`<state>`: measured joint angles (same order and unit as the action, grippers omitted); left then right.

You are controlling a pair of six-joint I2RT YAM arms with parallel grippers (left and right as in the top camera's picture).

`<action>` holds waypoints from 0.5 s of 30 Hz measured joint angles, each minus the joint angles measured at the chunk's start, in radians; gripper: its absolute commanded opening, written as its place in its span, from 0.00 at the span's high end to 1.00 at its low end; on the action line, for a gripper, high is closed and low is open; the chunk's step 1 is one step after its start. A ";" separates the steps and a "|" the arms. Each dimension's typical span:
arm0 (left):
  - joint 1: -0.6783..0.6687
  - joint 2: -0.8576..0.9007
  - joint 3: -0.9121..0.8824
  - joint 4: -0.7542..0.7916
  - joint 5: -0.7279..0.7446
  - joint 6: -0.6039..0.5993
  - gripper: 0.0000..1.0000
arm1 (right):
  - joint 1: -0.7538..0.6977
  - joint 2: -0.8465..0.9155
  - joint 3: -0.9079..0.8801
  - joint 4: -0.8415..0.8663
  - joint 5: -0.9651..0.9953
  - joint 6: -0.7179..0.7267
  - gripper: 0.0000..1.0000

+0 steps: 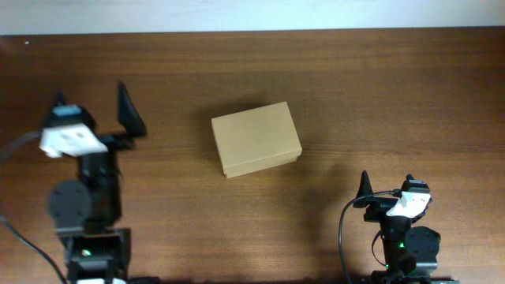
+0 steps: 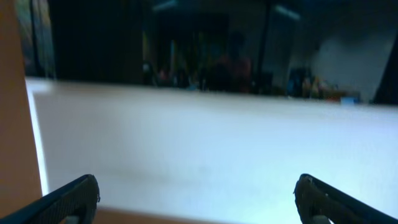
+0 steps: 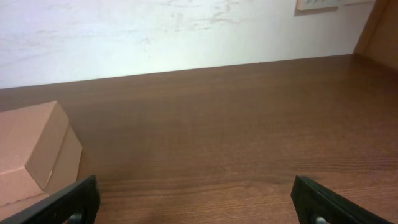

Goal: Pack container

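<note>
The cardboard box [image 1: 256,139] sits near the middle of the desk [image 1: 379,87], slightly skewed, with its flap lid lying flat and closed. No loose items show on the wood around it. What it holds cannot be seen, so the packing itself looks finished, or at least nothing visible is left to load.

The left gripper [image 2: 198,186] is spread wide and holds nothing, well to the left of the box. The right gripper [image 3: 194,186] is also spread and empty, near the desk's front right, with the box at the left edge of its view.
</note>
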<state>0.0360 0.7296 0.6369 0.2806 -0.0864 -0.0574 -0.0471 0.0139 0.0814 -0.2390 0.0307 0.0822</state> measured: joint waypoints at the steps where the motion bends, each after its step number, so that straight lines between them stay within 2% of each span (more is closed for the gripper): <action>1: -0.006 -0.026 -0.056 -0.006 0.000 0.000 0.00 | 0.000 0.000 0.000 0.000 0.000 0.000 0.01; 6: -0.021 -0.198 -0.284 -0.005 0.029 0.000 0.00 | 0.000 0.000 0.000 0.000 0.000 0.000 0.01; 15: -0.021 -0.470 -0.460 -0.156 0.099 0.000 0.00 | 0.000 0.000 0.000 0.000 0.000 -0.001 0.01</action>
<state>0.0151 0.2600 0.1764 0.1242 0.0124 -0.0574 -0.0471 0.0139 0.0814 -0.2386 0.0307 0.0814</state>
